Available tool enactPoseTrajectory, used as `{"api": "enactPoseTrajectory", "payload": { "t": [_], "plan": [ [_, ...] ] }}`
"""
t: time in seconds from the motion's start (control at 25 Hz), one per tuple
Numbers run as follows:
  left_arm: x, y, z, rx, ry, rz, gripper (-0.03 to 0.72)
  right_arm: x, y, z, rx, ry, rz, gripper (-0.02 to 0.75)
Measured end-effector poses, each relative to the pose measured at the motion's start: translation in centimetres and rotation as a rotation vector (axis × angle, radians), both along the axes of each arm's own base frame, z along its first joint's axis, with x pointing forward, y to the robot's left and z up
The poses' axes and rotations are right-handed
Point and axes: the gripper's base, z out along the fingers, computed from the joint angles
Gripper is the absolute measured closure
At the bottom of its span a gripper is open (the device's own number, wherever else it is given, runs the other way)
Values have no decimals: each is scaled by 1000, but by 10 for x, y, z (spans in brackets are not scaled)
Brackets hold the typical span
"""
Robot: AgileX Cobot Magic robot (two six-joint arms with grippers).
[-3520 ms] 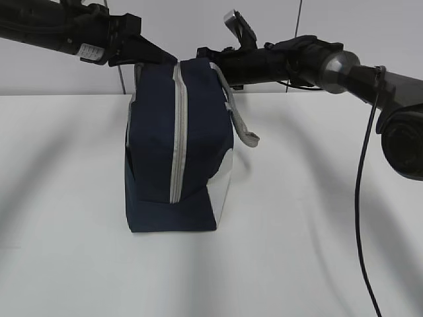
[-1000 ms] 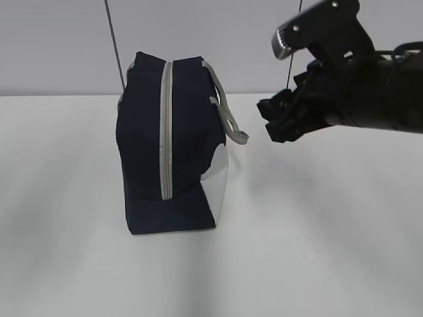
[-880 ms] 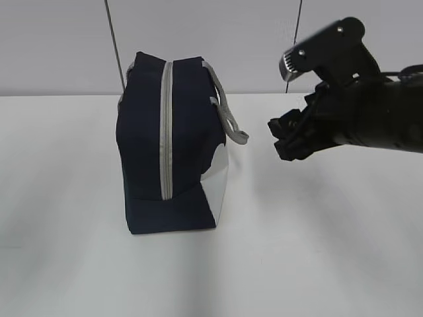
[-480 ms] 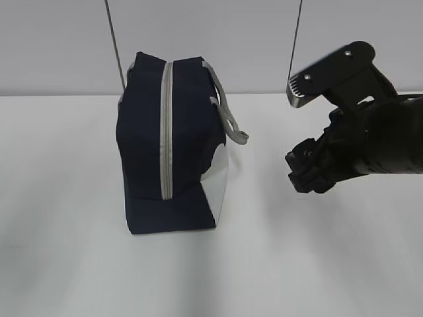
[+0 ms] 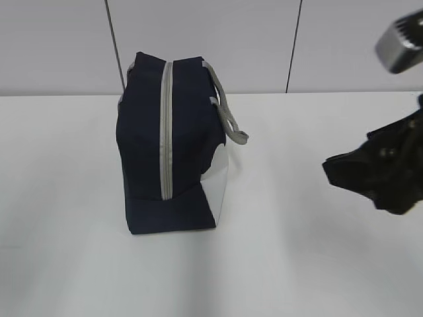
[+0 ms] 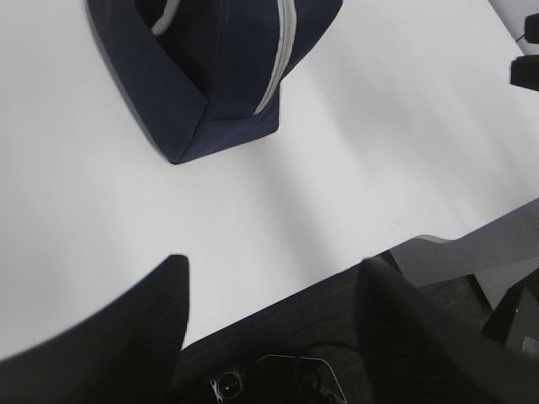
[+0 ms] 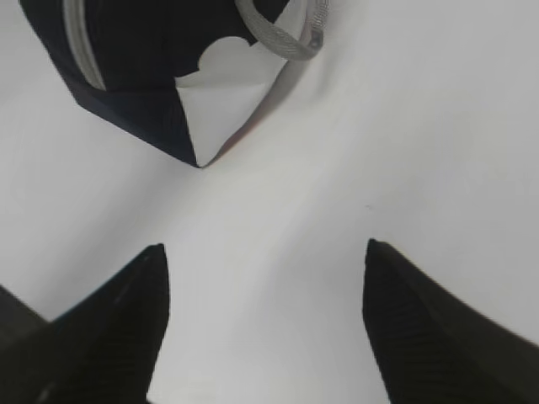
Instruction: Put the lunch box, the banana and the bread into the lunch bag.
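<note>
The dark navy lunch bag point(image 5: 170, 145) stands upright on the white table, its grey zipper point(image 5: 165, 132) shut and a grey strap handle point(image 5: 228, 119) hanging on its right. It also shows in the left wrist view point(image 6: 210, 67) and in the right wrist view point(image 7: 160, 76). The lunch box, banana and bread are out of view. My right gripper point(image 7: 263, 252) is open and empty, above the table to the right of the bag, blurred in the exterior view point(image 5: 380, 175). My left gripper point(image 6: 274, 263) is open and empty, back over the table's near edge.
The white table point(image 5: 277, 264) has a grey panelled wall point(image 5: 264, 39) behind it. In the left wrist view the table's front edge point(image 6: 337, 278) and dark equipment below it show.
My right arm has pulled back to the right and upward, away from the bag. The left arm left the exterior view earlier. The bag has not moved in the last second.
</note>
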Motion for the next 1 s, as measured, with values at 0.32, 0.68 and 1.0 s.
{"api": "enactPoseTrajectory", "payload": {
  "t": [0.32,0.68,1.0],
  "plan": [
    [-34,9,2,49,-85,41,254,-75,-46,29,38,42,-22,207],
    [-69,29,-33,186,-112,172,249,-143,-87,17,103,11,-19,206],
    [-78,34,-66,203,-76,223,204,-160,-98,-28,101,34,-26,206]
  ]
}}
